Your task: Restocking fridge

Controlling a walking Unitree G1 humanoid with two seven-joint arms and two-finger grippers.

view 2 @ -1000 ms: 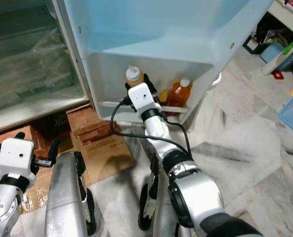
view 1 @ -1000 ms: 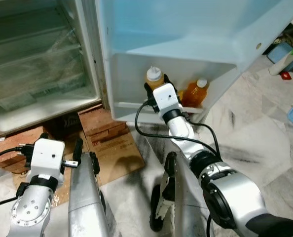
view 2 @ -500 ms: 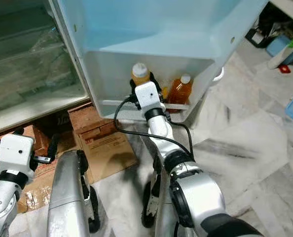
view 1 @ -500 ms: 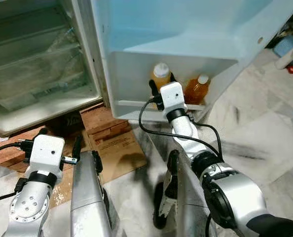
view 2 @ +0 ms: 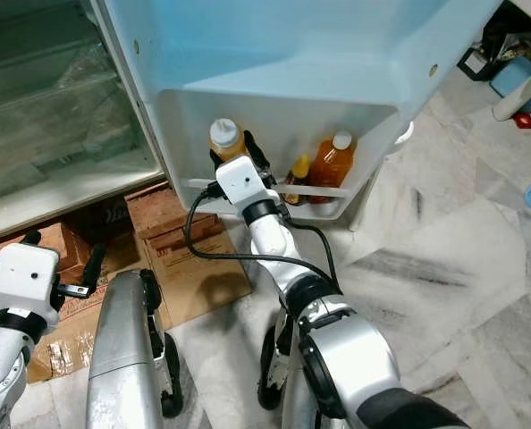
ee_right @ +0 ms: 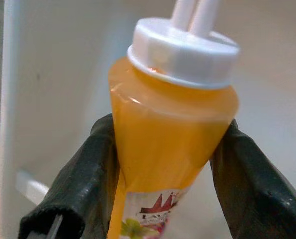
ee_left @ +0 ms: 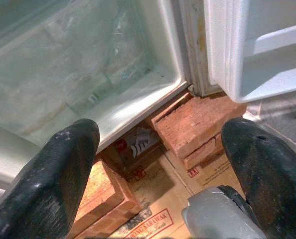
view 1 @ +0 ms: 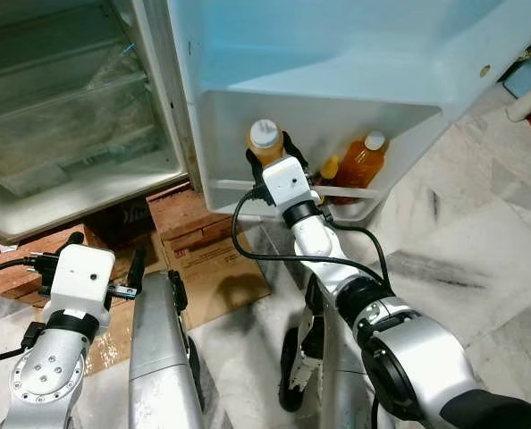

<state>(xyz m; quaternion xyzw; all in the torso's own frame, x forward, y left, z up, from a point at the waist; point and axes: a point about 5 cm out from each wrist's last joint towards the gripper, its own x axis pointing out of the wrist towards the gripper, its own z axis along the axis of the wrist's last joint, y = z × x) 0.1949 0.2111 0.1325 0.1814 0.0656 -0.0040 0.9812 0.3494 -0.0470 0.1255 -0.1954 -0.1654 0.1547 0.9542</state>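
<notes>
Right gripper is reaching into the bottom door shelf of the open fridge door, fingers clamped on both sides of an orange squeeze bottle. Bottle's standing upright, long axis vertical, white cap pointing up, at the shelf's left end, i.e. the hinge side. Wrist cam shows the black fingers pressed vs the bottle body below the neck. Two more on the same shelf further right: a small bottle and a bigger amber bottle, both upright. Left gripper hangs low w/ fingers wide apart, holding nothing, over bricks and cardboard under the fridge.
</notes>
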